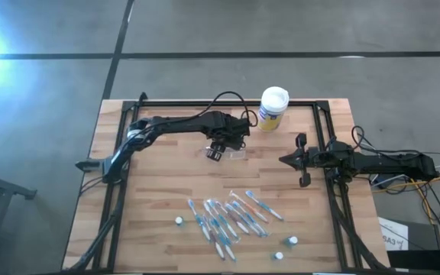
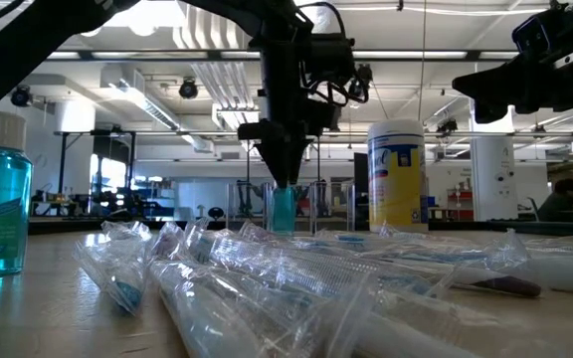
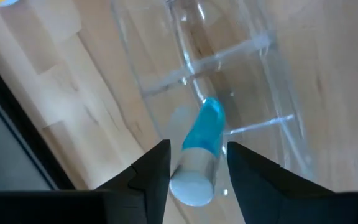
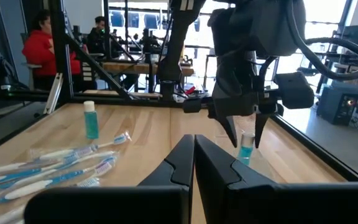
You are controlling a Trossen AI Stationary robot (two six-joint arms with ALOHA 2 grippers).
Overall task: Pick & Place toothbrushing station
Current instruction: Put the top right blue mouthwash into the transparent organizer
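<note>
The toothbrushing station [image 1: 237, 153] is a small see-through plastic tray with compartments standing on the wooden table at its middle. A small blue tube with a white cap [image 3: 205, 130] stands tilted inside it, cap end up. My left gripper [image 3: 199, 145] points steeply down over the tray, open, with a finger on either side of the tube's capped end [image 4: 246, 135]. My right gripper [image 1: 283, 160] waits shut and level near the table's right edge, holding nothing. My left gripper comes from above with its fingers [image 3: 238, 165] on either side of the tube's white cap [image 3: 191, 186]. A gap shows between the cap and one finger. Whether the other finger touches the cap I cannot tell. The tube's lower end is in the tray.
A yellow canister with a white lid [image 1: 273, 107] stands just behind the tray. Several wrapped toothbrushes [image 1: 228, 218] lie in a heap near the front edge, with small white-capped items [image 1: 179, 221] around them. A blue bottle [image 4: 91, 119] stands on the table. People [image 4: 39, 37] are in the room behind.
</note>
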